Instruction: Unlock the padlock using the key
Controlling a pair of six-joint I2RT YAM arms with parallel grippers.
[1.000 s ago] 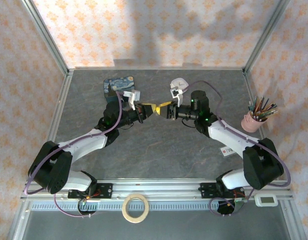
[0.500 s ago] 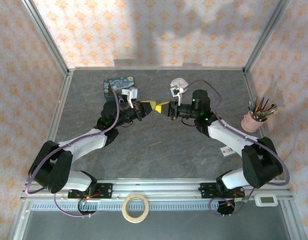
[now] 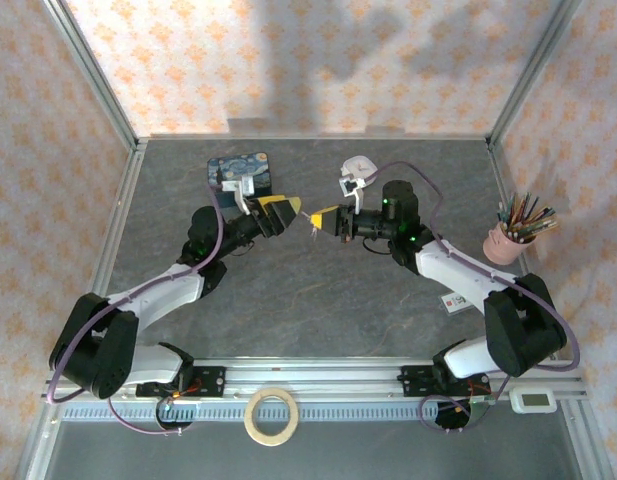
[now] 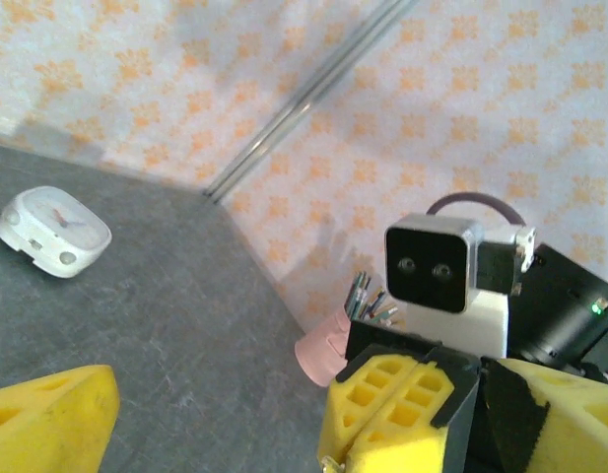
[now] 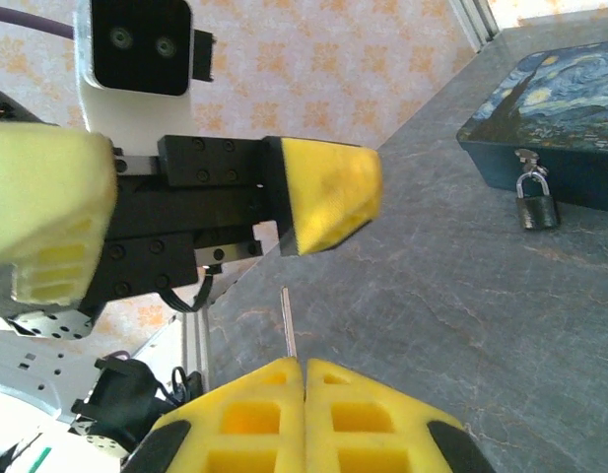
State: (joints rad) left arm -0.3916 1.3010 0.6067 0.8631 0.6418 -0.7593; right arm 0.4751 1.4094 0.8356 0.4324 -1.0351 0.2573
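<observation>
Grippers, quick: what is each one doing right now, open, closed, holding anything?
Left gripper: open, nothing between its pads.
Right gripper: closed on the key, whose shaft sticks out past the fingertips.

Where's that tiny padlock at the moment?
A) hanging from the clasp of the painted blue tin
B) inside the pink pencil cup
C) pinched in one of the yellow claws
A: the right wrist view shows the padlock hanging from the clasp on the side of the blue tin, with nothing gripping it.
</observation>
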